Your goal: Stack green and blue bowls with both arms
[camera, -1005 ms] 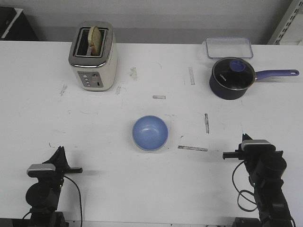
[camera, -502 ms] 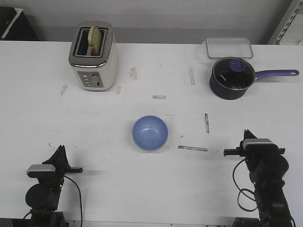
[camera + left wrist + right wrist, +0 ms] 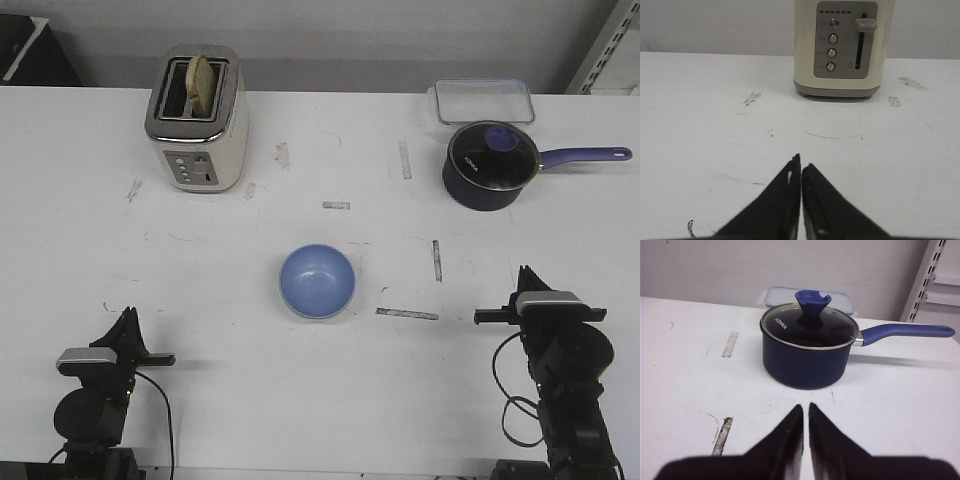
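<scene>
The blue bowl (image 3: 317, 281) sits upright in the middle of the white table (image 3: 80, 230), seen only in the front view. No green bowl shows in any view. My left gripper (image 3: 127, 318) is low at the near left edge, shut and empty; in the left wrist view (image 3: 801, 161) its jaws meet over bare table. My right gripper (image 3: 527, 275) is at the near right edge, shut and empty; in the right wrist view (image 3: 805, 407) its jaws are together with a hairline gap. Both grippers are well apart from the bowl.
A cream toaster (image 3: 195, 120) with a slice in it stands at the back left, facing the left gripper (image 3: 842, 47). A dark navy lidded saucepan (image 3: 490, 165) with a purple handle sits at the back right (image 3: 807, 352), a clear container (image 3: 483, 100) behind it.
My right arm has risen slightly. The left arm and the blue bowl have not moved.
</scene>
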Action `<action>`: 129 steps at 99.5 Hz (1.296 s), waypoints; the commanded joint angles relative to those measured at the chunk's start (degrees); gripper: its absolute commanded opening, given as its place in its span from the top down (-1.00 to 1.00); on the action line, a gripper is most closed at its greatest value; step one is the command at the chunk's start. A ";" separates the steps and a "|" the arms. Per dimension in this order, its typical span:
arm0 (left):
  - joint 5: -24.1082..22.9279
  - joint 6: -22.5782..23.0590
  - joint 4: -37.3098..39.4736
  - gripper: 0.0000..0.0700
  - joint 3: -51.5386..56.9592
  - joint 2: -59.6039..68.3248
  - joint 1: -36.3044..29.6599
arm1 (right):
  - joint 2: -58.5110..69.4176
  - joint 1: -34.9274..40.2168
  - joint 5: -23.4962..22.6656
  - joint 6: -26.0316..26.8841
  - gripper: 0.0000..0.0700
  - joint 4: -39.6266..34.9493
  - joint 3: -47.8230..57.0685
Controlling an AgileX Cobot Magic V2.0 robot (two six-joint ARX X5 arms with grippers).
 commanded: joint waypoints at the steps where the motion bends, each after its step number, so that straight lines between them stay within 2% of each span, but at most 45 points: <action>1: -0.09 -0.13 0.68 1.00 -1.25 -0.09 -0.02 | 0.17 0.00 0.07 -0.15 0.98 0.70 -0.04; 18: -0.09 -0.13 0.68 1.00 -1.25 -0.09 -0.02 | -3.93 -0.07 1.05 0.92 0.98 0.46 -0.81; 35: -0.09 -0.13 0.68 1.00 -1.25 -0.09 -0.02 | -9.75 -0.09 6.95 2.97 0.98 1.03 -5.97; 46: -0.09 -0.13 0.68 1.00 -1.25 -0.09 -0.02 | -14.53 -0.07 6.69 3.15 0.98 4.04 -11.50; 61: -0.09 -0.13 0.68 1.00 -1.25 -0.09 -0.02 | -21.24 -0.07 4.04 3.21 0.98 7.80 -18.88; 83: -0.09 -0.13 0.68 1.00 -1.25 -0.09 -0.02 | -32.28 0.02 3.91 6.69 0.98 8.37 -27.41; 90: -0.09 -0.13 0.66 1.00 -1.25 -0.09 -0.02 | -37.03 0.04 3.93 6.62 0.98 3.37 -27.47; 129: -0.11 -0.13 0.70 1.00 -1.22 -0.09 0.00 | -36.46 0.04 3.87 6.78 0.98 3.65 -27.50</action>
